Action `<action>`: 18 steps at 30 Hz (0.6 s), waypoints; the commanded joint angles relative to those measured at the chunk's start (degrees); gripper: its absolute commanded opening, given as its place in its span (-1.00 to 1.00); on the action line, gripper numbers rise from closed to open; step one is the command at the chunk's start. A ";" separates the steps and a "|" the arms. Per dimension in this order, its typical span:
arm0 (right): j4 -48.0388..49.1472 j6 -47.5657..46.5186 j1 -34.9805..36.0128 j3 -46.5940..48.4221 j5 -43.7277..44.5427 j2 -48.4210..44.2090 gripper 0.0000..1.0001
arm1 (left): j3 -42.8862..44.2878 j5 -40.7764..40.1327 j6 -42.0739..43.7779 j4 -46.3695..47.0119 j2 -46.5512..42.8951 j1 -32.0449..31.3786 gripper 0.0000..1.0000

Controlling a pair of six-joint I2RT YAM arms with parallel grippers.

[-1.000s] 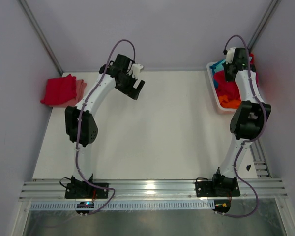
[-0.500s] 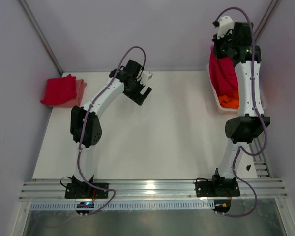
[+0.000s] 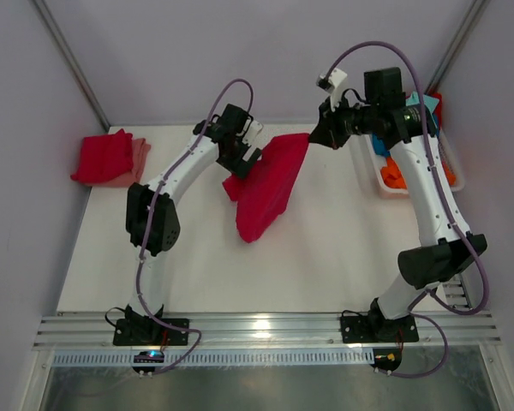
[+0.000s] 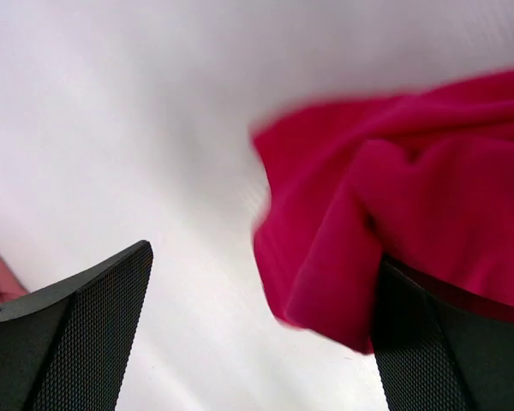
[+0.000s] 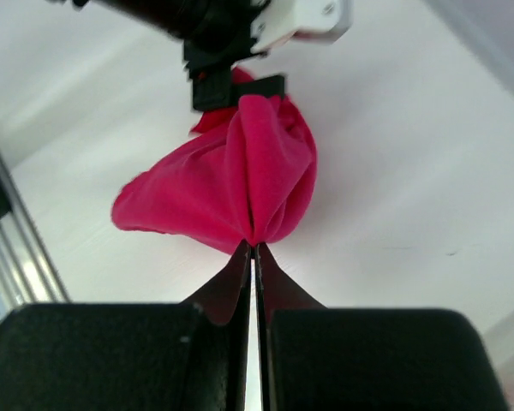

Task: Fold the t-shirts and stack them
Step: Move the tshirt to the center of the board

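Crimson t-shirt [image 3: 270,184], crumpled, in soft folds

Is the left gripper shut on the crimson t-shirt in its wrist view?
No, the left gripper stands wide open, and the crimson t-shirt merely hangs near one finger, pinched instead by the right gripper.

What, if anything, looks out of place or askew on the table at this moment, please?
The folded stack, a red t-shirt on a pink one, appears to overhang the table's far left edge. Otherwise nothing stands out: the crimson t-shirt hangs bunched from the shut right gripper, which suits a carry.
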 commanded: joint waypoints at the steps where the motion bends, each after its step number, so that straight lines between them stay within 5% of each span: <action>1: -2.47 -2.67 2.39 -4.56 -4.76 -3.58 -0.94 | -0.03 -7.91 0.54 3.76 -2.33 0.39 0.98; 7: -0.81 -8.64 2.39 -19.94 -1.16 -6.58 -0.94 | 4.70 -6.19 0.72 4.30 -3.65 2.32 0.98; 10: 1.30 -10.22 2.39 -24.17 1.57 -7.20 -0.94 | 9.01 3.73 -0.51 0.97 -3.47 3.46 0.99; 14: 3.42 -10.93 2.39 -25.67 4.03 -7.11 -0.94 | 11.92 27.85 1.58 -4.83 -3.47 3.82 0.98; 18: 2.90 -13.30 2.39 -25.76 6.66 -7.81 -0.94 | 11.74 39.40 4.75 -13.16 -2.51 3.73 0.95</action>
